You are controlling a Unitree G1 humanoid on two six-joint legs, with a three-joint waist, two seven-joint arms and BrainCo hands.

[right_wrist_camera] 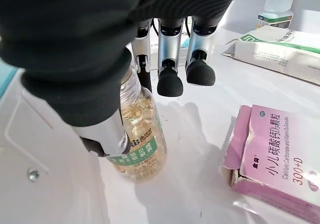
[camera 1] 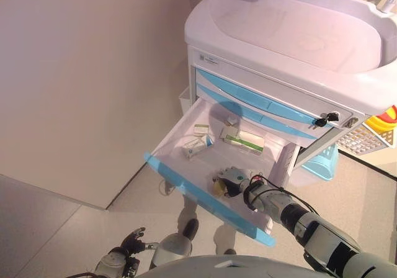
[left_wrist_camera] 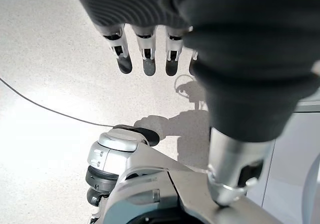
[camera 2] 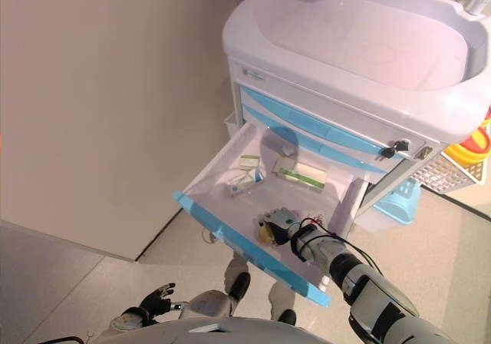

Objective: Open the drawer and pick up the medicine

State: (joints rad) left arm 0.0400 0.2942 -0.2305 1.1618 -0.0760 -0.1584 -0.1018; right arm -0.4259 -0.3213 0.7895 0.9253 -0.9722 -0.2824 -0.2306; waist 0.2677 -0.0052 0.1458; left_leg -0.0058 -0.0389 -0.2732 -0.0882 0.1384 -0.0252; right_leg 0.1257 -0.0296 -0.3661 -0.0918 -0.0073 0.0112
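Hidden and cut-off parts around the open drawer

The right hand point(right_wrist_camera: 165, 49) covers the upper part of the clear pill bottle point(right_wrist_camera: 142, 144), so its cap is hidden and the grip cannot be judged. The pink box point(right_wrist_camera: 272, 159) runs off the picture's edge. The small boxes point(camera 1: 200, 129) deep in the drawer point(camera 1: 186, 188) are too small to identify.

Hand point(right_wrist_camera: 165, 59) over bottle point(right_wrist_camera: 140, 139) (pink box point(right_wrist_camera: 272, 159) beside)
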